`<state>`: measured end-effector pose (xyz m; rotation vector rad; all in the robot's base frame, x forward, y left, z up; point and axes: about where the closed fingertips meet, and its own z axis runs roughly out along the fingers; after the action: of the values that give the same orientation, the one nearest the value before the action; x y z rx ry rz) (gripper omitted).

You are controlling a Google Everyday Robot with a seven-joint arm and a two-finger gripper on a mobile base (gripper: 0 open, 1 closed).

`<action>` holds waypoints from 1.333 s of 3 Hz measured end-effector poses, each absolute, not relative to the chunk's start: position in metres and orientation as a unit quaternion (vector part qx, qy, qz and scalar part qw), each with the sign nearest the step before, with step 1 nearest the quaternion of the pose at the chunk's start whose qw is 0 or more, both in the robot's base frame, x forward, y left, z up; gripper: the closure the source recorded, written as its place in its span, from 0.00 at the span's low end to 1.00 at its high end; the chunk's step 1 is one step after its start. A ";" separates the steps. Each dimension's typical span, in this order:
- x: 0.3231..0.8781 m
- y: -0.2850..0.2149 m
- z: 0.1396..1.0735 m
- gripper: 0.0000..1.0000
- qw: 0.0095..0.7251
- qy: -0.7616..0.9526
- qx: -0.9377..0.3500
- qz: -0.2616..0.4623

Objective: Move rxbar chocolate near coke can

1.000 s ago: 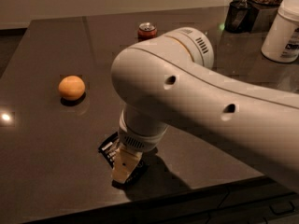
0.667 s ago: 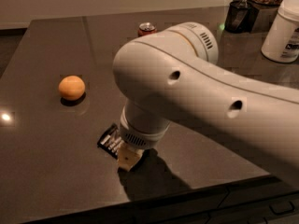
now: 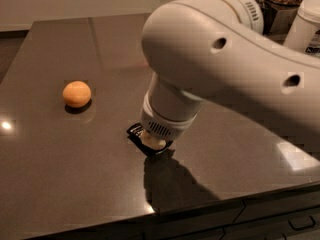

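Note:
The rxbar chocolate (image 3: 135, 133) is a flat black wrapper. Its left end, front edge and right tip show, sticking out from under my gripper (image 3: 153, 143) near the middle front of the dark table (image 3: 60, 174). My gripper points down and is shut on the bar, holding it at or just above the tabletop. My big white arm (image 3: 225, 69) crosses the view from the right. The coke can is hidden behind the arm.
A round orange fruit (image 3: 76, 93) lies on the table's left side. A white container (image 3: 306, 23) and dark packages (image 3: 280, 4) stand at the back right. The table's front edge (image 3: 150, 216) runs just below the gripper's shadow.
My gripper has moved right and away from the front edge, and the black bar has moved with it. The arm now hides the coke can that showed at the back.

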<state>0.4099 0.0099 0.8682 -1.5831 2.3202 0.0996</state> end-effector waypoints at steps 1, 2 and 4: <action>0.422 0.002 0.878 1.00 0.168 0.815 -0.554 0.031; 0.441 0.000 0.883 1.00 0.173 0.813 -0.555 0.021; 0.513 -0.019 0.889 1.00 0.194 0.805 -0.561 -0.016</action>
<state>0.5127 -0.0194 0.8894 -1.5724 2.2582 -0.0446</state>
